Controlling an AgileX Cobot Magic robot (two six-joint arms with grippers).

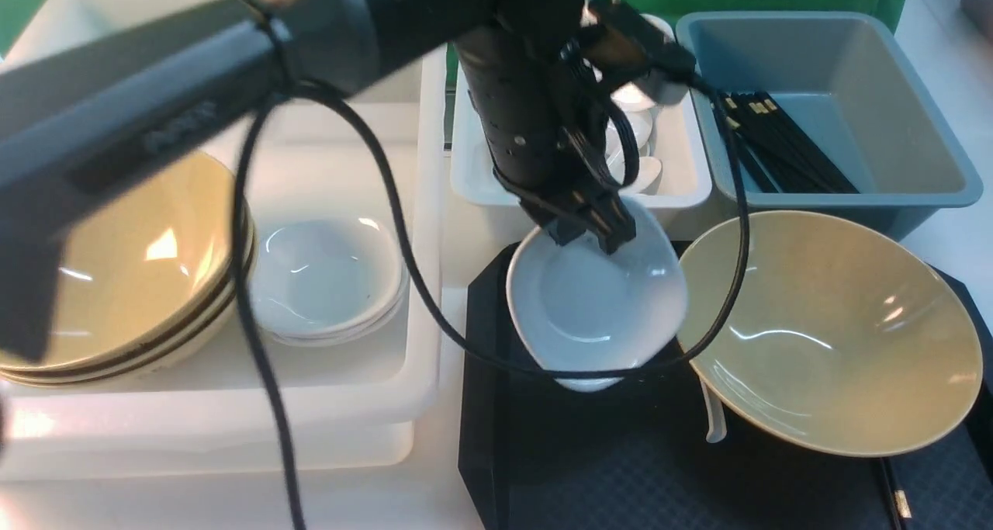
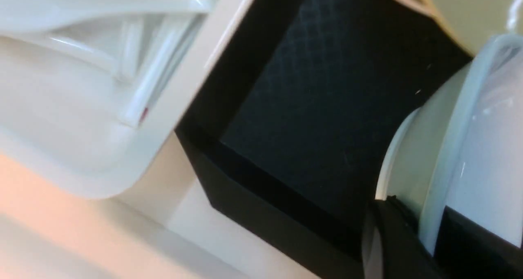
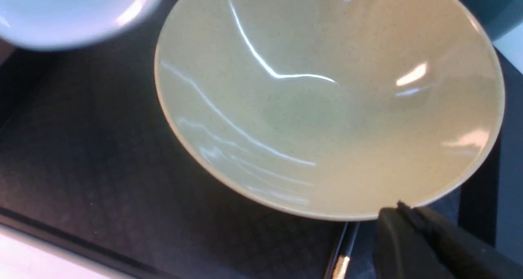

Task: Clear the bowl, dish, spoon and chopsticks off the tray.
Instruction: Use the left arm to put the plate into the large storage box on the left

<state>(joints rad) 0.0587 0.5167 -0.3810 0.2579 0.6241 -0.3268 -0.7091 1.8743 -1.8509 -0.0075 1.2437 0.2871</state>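
Note:
My left gripper [image 1: 589,231] is shut on the far rim of the white dish [image 1: 597,305] and holds it tilted above the black tray [image 1: 589,452]. In the left wrist view the gripper [image 2: 421,213] straddles the dish's rim [image 2: 490,140]. The tan bowl [image 1: 830,328] sits tilted on the right of the tray. My right gripper [image 3: 408,211] has its fingers close together, clear of the bowl's near rim [image 3: 327,99]; it is hidden in the front view. The spoon's white handle [image 1: 714,421] sticks out from under the bowl. The chopsticks [image 3: 341,262] lie on the tray beside that gripper.
A white bin on the left holds stacked tan bowls [image 1: 116,274] and white dishes [image 1: 326,282]. Behind the tray stand a white bin with spoons [image 1: 667,181] and a blue-grey bin [image 1: 838,57] with black chopsticks. The left arm and its cable [image 1: 403,227] cross the middle.

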